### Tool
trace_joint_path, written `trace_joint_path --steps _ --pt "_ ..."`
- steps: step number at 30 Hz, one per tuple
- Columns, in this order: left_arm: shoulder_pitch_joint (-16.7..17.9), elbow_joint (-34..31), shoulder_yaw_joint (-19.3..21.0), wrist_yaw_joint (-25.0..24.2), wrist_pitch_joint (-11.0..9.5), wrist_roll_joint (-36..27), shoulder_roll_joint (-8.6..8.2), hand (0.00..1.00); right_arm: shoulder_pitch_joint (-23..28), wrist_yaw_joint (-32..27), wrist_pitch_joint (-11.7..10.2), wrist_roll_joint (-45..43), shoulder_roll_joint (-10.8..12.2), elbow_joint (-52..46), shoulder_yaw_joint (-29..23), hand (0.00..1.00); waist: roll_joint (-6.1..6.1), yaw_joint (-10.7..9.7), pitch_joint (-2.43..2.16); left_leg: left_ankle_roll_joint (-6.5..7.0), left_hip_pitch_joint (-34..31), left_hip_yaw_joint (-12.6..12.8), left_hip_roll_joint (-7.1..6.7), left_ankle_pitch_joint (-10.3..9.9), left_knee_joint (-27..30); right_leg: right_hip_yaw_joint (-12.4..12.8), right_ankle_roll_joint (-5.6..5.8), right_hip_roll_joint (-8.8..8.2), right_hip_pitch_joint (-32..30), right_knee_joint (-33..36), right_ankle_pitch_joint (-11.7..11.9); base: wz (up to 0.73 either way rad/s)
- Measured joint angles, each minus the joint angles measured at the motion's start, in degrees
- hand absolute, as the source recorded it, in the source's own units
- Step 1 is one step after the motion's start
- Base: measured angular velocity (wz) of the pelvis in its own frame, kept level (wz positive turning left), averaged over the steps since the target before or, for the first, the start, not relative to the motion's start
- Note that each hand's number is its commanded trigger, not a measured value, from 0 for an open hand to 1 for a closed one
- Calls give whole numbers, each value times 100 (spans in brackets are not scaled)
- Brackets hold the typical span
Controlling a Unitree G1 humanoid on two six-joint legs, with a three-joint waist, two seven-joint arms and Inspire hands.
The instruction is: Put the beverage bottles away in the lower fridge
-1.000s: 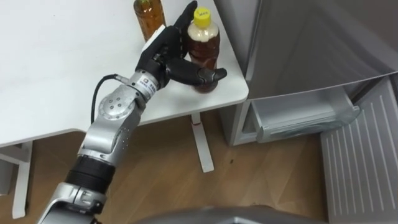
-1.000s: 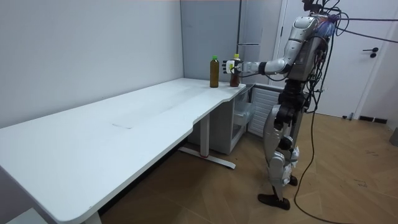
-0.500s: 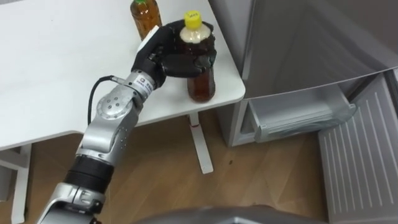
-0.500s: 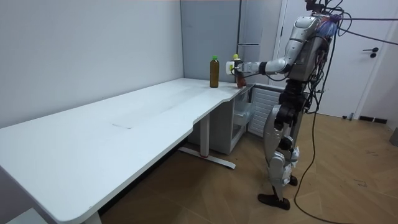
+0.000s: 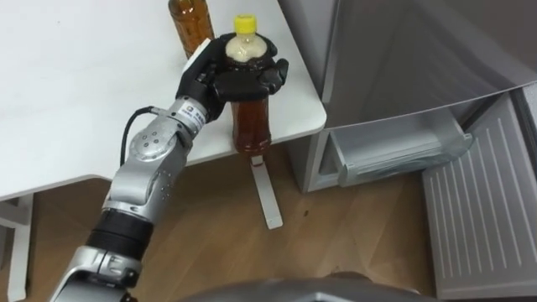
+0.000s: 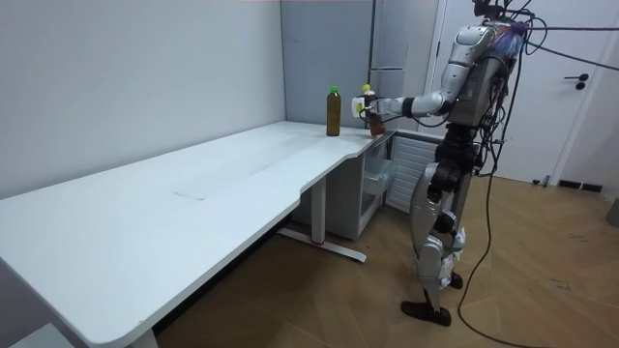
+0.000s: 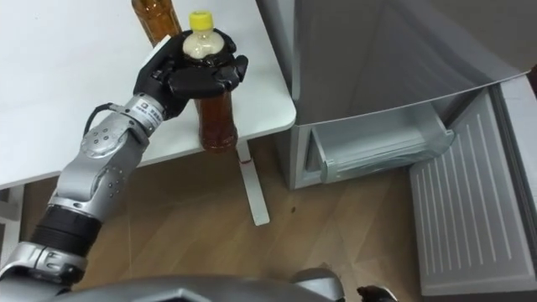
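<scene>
left hand [image 5: 220,80] curled round the top of a yellow-capped clear plastic bottle of brown tea [image 5: 252,126], upright above the white table [image 5: 84,84] corner, near the open grey fridge [image 5: 403,59].

Top of the second bottle [image 5: 190,21] past the upper edge; shoulder of the yellow-capped bottle [image 5: 250,122] under the left hand [image 5: 228,80].

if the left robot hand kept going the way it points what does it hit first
Probably the grey fridge past the corner of the table: the left robot hand, curled round the yellow-capped bottle, points toward it. Depth is unclear.
</scene>
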Motion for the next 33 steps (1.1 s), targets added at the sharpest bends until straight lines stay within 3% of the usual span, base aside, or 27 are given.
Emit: trace_joint_path --steps 4,11,17,20,24,27,33 --pt "0 -490 -11 -2 4 -112 -22 100 -3 -43 33 -8 -39 -129 1 0 -6 38 -9 0 -40 0 -1 0 1 -19 -2 -4 -22 -1 2 0" --pt "5 -1046 -43 0 -4 -763 -246 100 -32 -49 27 -149 -234 -538 17 0 -10 365 -6 1 -97 -18 -3 2 -5 -49 -4 -9 -99 1 3 1" --pt "16 -1366 -160 -16 -38 -1112 -226 100 -36 -218 -171 -59 -309 -1672 192 0 -48 597 3 0 -139 -26 -1 2 3 -72 -9 -6 -119 -6 8 1" --pt "37 -1467 -163 -150 -44 -1246 -220 100 -95 -172 -382 401 -149 -2115 233 0 -53 654 0 -5 -168 -102 -5 6 1 -164 -10 -6 -113 -15 8 12" --pt "327 -1868 -186 -439 -50 -1380 -222 100 -114 55 -555 979 136 -2354 540 0 -47 803 -11 -9 -164 -255 -33 8 -16 -314 -9 -12 -37 -116 8 19" --pt "717 -2055 -184 -551 -129 -1380 -196 100 -116 296 -657 1298 171 -2420 647 0 -54 878 -8 -15 -113 -330 -41 12 -51 -410 -9 -12 43 -116 8 14" --pt "1171 -2051 -163 -799 -129 -1370 -34 100 -145 796 -701 1420 155 -3088 665 0 -111 931 8 -19 -76 -385 -44 14 -106 -538 -9 -17 117 -113 8 5"
